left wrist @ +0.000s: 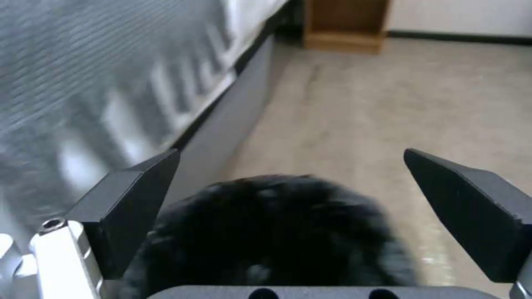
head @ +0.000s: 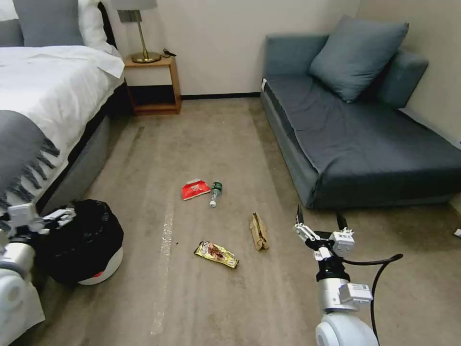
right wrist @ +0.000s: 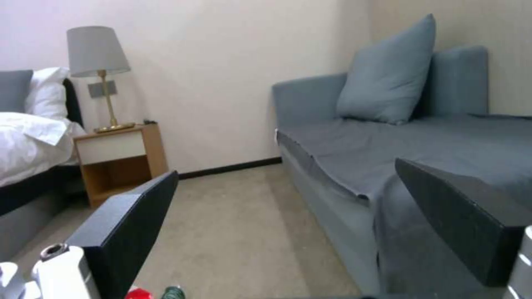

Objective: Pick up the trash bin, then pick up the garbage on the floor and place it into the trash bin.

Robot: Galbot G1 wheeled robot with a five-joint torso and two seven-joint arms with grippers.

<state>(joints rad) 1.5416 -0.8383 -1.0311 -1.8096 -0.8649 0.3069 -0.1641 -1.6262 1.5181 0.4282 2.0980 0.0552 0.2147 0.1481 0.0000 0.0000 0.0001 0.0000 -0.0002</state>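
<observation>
The trash bin, white with a black bag liner, stands on the floor beside the bed. My left gripper hovers open at its near rim; in the left wrist view the black bag sits just below and between the spread fingers of the left gripper. The garbage lies mid-floor: a red packet, a small bottle, a gold wrapper and a tan cardboard piece. My right gripper hangs open above the carpet, right of the cardboard, holding nothing.
A bed with a grey throw borders the left. A wooden nightstand with a lamp stands at the back. A blue-grey sofa fills the right side. Open carpet runs between bed and sofa.
</observation>
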